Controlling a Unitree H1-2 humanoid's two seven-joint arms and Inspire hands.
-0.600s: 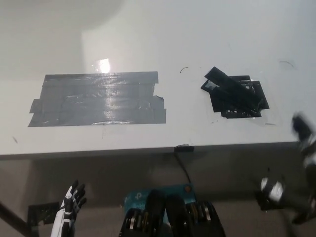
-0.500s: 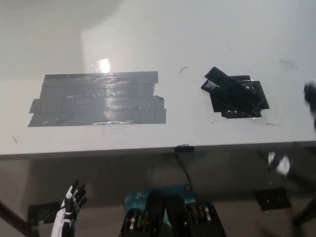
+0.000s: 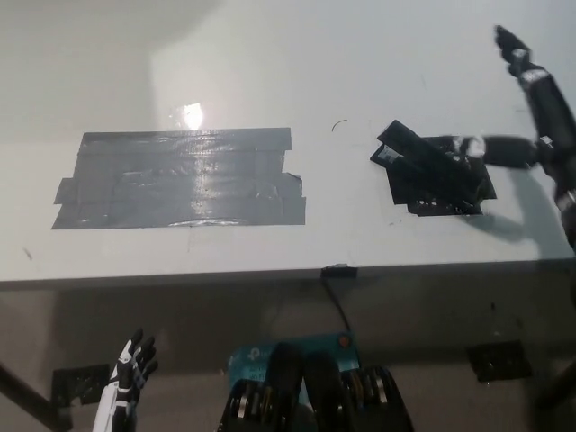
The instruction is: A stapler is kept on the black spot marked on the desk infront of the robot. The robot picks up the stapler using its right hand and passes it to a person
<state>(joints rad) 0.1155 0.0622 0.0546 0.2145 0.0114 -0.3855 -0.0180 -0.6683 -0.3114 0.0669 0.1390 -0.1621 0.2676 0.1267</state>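
Observation:
The black stapler (image 3: 416,151) lies at a slant on the black tape spot (image 3: 445,189), at the right of the white desk (image 3: 270,72). My black right hand (image 3: 544,126) hangs above the desk just right of the spot. It is open, with fingers spread; one reaches left to the spot's right edge, close to the stapler's far end, and holds nothing. My white left hand (image 3: 130,367) rests low at the lower left, below the desk's front edge, fingers apart and empty.
A large patch of grey tape (image 3: 180,180) covers the desk's left middle. A dark cable (image 3: 338,306) hangs from the front edge. Black tape pieces (image 3: 495,358) lie on the floor below. No person is in view.
My right hand has moved in level from the right and now hovers over the desk beside the black spot. The stapler and my left hand have stayed still.

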